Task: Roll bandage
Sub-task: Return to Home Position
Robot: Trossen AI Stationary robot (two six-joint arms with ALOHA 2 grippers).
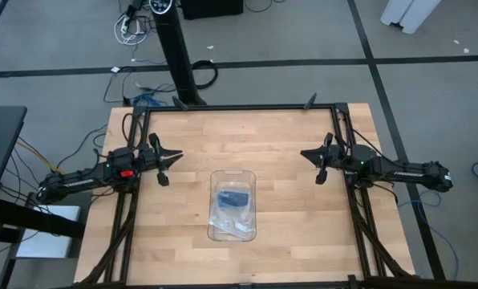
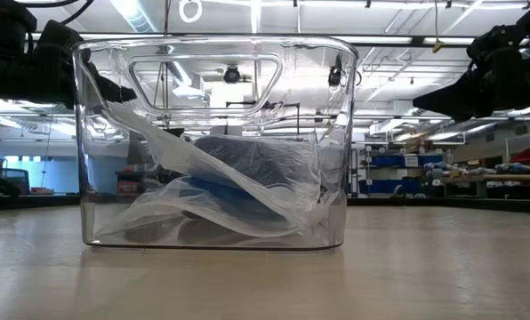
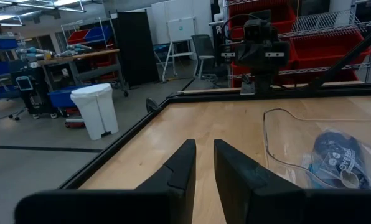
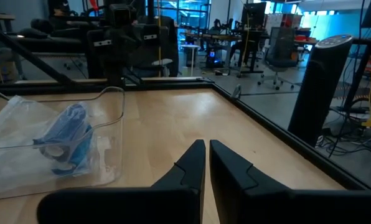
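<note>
Bandage (image 1: 232,197) binned at mid-bench (image 1: 287,241), pincers wide on either side.
The navy bandage lay inside a clear bag (image 1: 228,221) in the transparent bin (image 1: 232,172) at the bench's middle. The left pincer (image 1: 172,164) hung well to its left and the right pincer (image 1: 313,164) well to its right, both aimed inward, the left slightly open and empty, the right clenched on nothing.
</note>
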